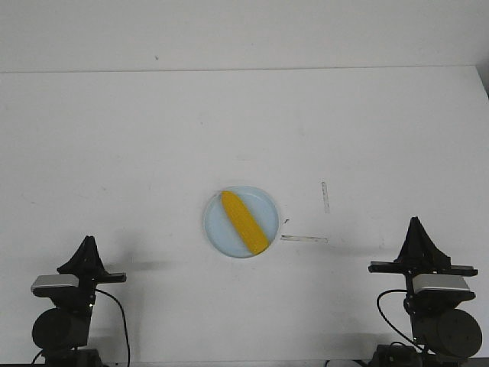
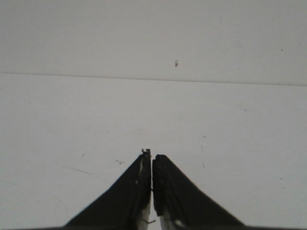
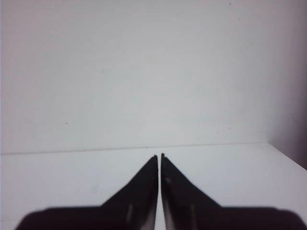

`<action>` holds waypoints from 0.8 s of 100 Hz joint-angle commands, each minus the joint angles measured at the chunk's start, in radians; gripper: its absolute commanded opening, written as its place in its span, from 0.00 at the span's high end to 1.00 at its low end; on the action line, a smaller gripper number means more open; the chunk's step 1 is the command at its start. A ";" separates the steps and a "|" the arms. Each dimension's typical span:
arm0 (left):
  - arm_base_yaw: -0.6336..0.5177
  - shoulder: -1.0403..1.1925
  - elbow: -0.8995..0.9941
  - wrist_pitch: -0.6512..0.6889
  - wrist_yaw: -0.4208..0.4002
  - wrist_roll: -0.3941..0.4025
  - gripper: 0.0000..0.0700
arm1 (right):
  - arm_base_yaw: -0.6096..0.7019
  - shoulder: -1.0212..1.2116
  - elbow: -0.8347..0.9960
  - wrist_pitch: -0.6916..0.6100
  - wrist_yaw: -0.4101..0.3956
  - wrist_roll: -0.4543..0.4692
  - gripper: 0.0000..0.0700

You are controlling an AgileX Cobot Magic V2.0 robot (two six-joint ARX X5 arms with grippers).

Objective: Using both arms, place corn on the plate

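The yellow-orange corn (image 1: 244, 222) lies diagonally on the pale blue plate (image 1: 216, 230) at the middle of the white table in the front view. My left gripper (image 1: 89, 240) sits near the front left, shut and empty, well left of the plate; in the left wrist view (image 2: 152, 155) its jaws meet over bare table. My right gripper (image 1: 415, 222) sits near the front right, shut and empty, well right of the plate; in the right wrist view (image 3: 159, 156) its jaws meet. Neither wrist view shows the corn or the plate.
Two thin tape marks (image 1: 304, 238) lie on the table just right of the plate. The table's far edge (image 1: 244, 69) meets a white wall. The table's right edge (image 1: 483, 84) shows at the far right.
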State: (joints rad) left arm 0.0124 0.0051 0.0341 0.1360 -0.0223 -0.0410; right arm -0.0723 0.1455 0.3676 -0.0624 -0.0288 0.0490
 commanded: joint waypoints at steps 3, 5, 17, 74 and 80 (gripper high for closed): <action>-0.003 -0.002 -0.021 0.008 0.012 0.000 1.00 | -0.001 -0.001 0.000 0.010 0.002 -0.004 0.99; -0.004 -0.002 -0.021 0.006 0.015 0.000 1.00 | -0.001 -0.001 0.000 0.010 0.002 -0.004 0.99; -0.018 -0.002 -0.021 -0.007 0.016 0.000 1.00 | -0.001 -0.001 0.000 0.011 0.002 -0.004 0.99; -0.027 -0.002 -0.021 -0.007 0.016 -0.001 1.00 | -0.001 -0.001 0.000 0.010 0.002 -0.004 0.99; -0.027 -0.002 -0.021 -0.007 0.016 -0.001 1.00 | -0.001 -0.001 0.000 0.010 0.002 -0.004 0.99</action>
State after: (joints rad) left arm -0.0154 0.0051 0.0341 0.1162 -0.0082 -0.0410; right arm -0.0723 0.1455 0.3676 -0.0620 -0.0284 0.0490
